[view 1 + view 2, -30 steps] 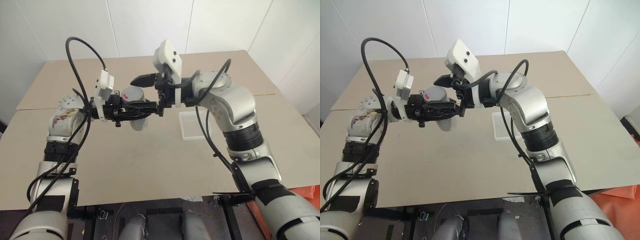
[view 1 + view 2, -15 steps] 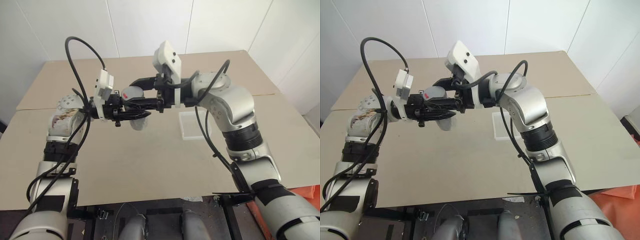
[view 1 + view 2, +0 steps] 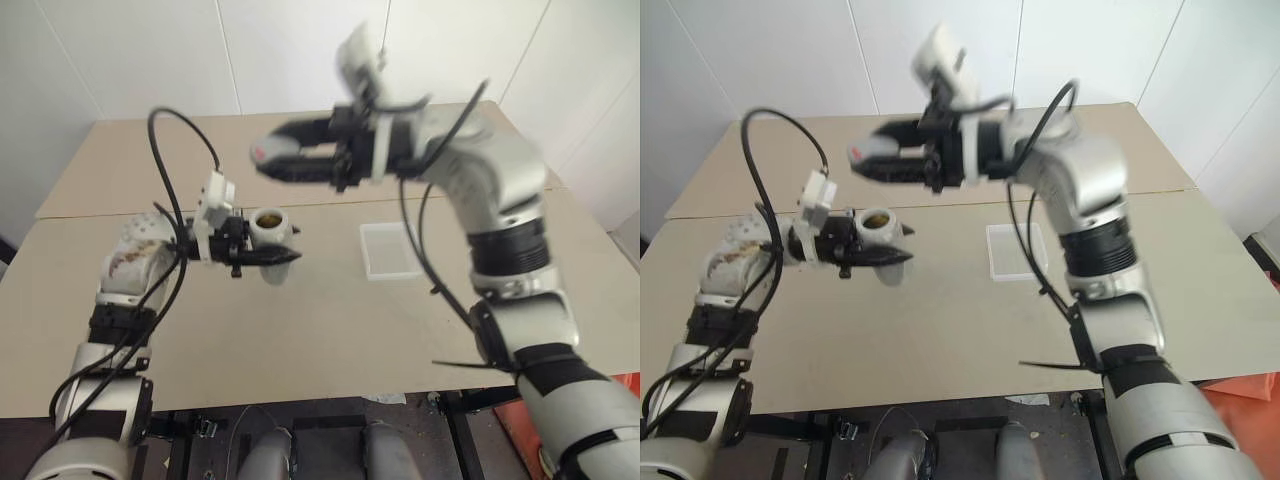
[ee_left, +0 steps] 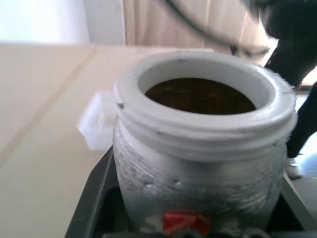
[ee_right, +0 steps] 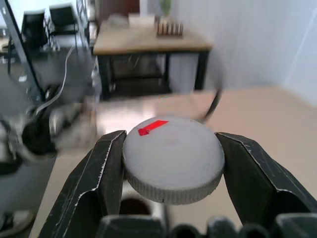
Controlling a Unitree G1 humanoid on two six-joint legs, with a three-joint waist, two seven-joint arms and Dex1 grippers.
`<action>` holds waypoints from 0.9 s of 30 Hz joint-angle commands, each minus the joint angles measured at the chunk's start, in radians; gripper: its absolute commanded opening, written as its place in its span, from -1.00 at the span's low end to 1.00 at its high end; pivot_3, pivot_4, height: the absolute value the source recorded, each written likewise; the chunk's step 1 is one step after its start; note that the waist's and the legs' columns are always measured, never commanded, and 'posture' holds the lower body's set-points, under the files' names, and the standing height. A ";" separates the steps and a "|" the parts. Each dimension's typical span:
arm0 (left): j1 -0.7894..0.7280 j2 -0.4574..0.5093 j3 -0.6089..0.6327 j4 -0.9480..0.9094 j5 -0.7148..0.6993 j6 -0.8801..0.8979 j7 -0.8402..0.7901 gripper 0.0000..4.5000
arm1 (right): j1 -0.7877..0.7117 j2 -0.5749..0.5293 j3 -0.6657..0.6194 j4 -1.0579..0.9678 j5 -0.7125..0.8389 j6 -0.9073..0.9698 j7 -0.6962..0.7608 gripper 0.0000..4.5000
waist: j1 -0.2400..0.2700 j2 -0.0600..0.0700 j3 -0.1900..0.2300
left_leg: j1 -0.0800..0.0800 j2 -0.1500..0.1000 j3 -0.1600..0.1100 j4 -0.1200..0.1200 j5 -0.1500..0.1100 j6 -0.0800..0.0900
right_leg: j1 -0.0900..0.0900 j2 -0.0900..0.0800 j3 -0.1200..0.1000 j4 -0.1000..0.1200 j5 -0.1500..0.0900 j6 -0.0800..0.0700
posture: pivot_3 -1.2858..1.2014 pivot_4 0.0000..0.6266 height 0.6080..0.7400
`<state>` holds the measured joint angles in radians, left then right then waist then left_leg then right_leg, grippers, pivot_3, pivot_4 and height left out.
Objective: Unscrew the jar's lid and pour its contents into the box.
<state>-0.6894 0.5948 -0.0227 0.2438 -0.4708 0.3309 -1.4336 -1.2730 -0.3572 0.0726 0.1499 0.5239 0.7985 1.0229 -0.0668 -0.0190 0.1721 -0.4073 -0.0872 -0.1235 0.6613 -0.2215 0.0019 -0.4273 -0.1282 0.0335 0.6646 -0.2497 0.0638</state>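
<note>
One red mark on lid (image 5: pixel 171 158), no legible writing

lid (image 3: pixel 268 152) above jar (image 3: pixel 268 228), box (image 3: pixel 390 250) rightward

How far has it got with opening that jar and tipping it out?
The lid is off, pinched in the right gripper and held above the jar. The left gripper holds the open jar upright, contents inside. Pouring into the box on the table remains.
</note>
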 commanded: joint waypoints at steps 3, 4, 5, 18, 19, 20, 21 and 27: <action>-0.031 0.002 0.019 -0.043 -0.013 -0.007 0.014 -0.13 | 0.013 -0.016 -0.019 -0.015 -0.001 -0.015 -0.013 0.24 | 0.000 0.000 0.000 | 0.001 0.000 0.000 0.000 0.000 0.000 | 0.001 0.000 0.000 0.000 0.000 0.000 | 0.03 -0.52 1.00; -0.035 0.002 0.023 -0.039 -0.012 -0.010 0.019 -0.13 | 0.028 -0.028 -0.024 -0.022 -0.016 -0.033 -0.027 0.24 | 0.000 0.000 0.000 | 0.001 0.000 0.000 0.000 0.000 0.000 | 0.001 0.000 0.000 0.000 0.000 0.000 | 0.03 -0.52 1.00; -0.040 0.003 0.027 -0.036 -0.012 -0.011 0.026 -0.13 | 0.049 -0.043 -0.030 -0.029 -0.035 -0.052 -0.043 0.24 | 0.000 0.000 0.000 | 0.000 0.000 0.000 0.000 0.000 0.000 | 0.000 0.000 0.000 0.000 0.000 0.000 | 0.03 -0.52 1.00; -0.062 -0.034 0.104 -0.054 -0.005 -0.043 0.208 -0.13 | 0.636 -0.271 -0.270 -0.157 -0.254 -0.184 -0.428 0.24 | 0.029 0.000 0.000 | 0.000 -0.001 0.002 0.000 0.000 0.000 | 0.001 -0.001 0.001 -0.001 0.000 0.000 | 0.03 -0.52 1.00; -0.065 -0.042 0.103 -0.051 0.002 -0.046 0.231 -0.13 | 0.667 -0.273 -0.284 -0.161 -0.259 -0.172 -0.452 0.24 | 0.027 0.000 0.000 | 0.000 -0.001 0.002 0.000 0.000 0.000 | 0.001 -0.001 0.001 -0.001 0.000 0.000 | 0.03 -0.52 1.00; -0.068 -0.052 0.102 -0.046 0.010 -0.054 0.251 -0.13 | 0.696 -0.272 -0.294 -0.157 -0.266 -0.167 -0.475 0.24 | 0.024 0.000 0.000 | 0.000 -0.001 0.004 0.000 0.000 0.000 | 0.001 -0.001 0.002 -0.001 0.000 0.000 | 0.03 -0.52 1.00; -0.071 -0.062 0.099 -0.041 0.015 -0.061 0.266 -0.13 | 0.726 -0.271 -0.287 -0.144 -0.290 -0.178 -0.501 0.24 | 0.022 0.000 0.000 | 0.001 -0.001 0.005 0.000 0.000 0.001 | 0.001 -0.001 0.003 -0.001 0.000 0.000 | 0.03 -0.52 1.00; -0.083 -0.114 0.081 -0.032 0.051 -0.085 0.350 -0.13 | 0.790 -0.233 -0.191 -0.025 -0.392 -0.249 -0.563 0.24 | 0.019 -0.001 0.000 | 0.006 0.001 0.012 0.000 -0.001 0.003 | 0.004 0.001 0.008 0.000 0.000 0.000 | 0.03 -0.52 1.00</action>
<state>-0.7481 0.4829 0.0548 0.2250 -0.4281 0.2648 -1.1070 -0.4751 -0.6002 -0.1255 0.1195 0.1496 0.5971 0.4745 -0.0480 -0.0196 0.1719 -0.4008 -0.0866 -0.1110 0.6613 -0.2231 0.0046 -0.4231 -0.1276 0.0420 0.6642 -0.2497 0.0639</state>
